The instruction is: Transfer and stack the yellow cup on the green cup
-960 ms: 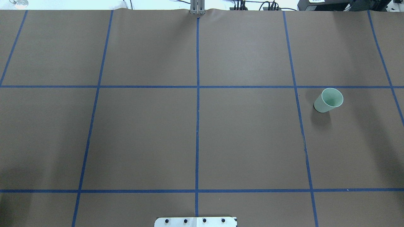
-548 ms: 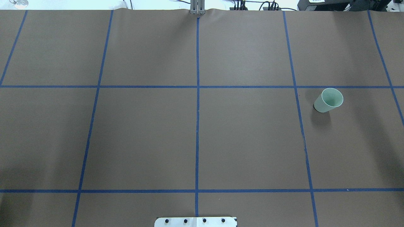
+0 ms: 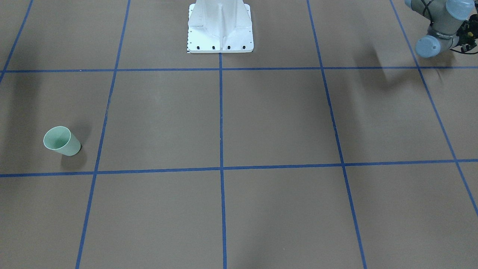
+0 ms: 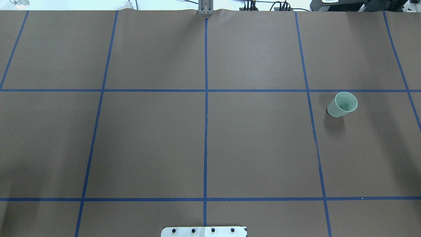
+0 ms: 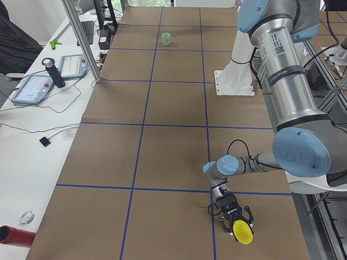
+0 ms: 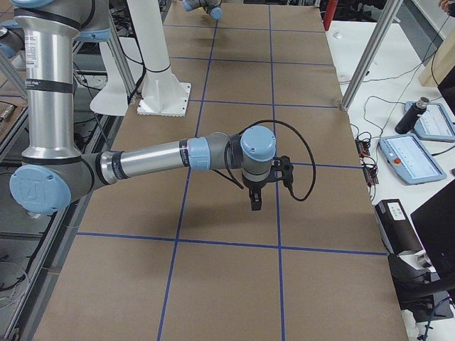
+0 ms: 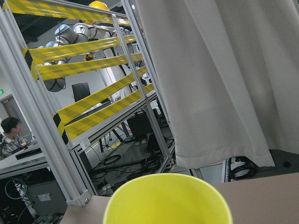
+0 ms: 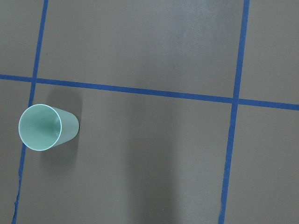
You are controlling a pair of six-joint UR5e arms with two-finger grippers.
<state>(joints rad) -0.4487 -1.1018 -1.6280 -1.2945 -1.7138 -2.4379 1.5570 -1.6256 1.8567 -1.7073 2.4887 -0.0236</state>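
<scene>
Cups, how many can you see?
2. The green cup stands upright on the table, on the robot's right side. The yellow cup is at the left gripper, on the robot's left side. None seems hidden.

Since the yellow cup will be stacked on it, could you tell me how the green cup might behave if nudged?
The green cup looks empty and thin-walled, so probably light and easy to slide. It stands on its narrower base with the rim wider, so an off-centre push may tip it.

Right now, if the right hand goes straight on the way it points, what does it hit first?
Likely bare table: the right hand points down, and its wrist view shows the green cup off to the side. Height unclear.
</scene>
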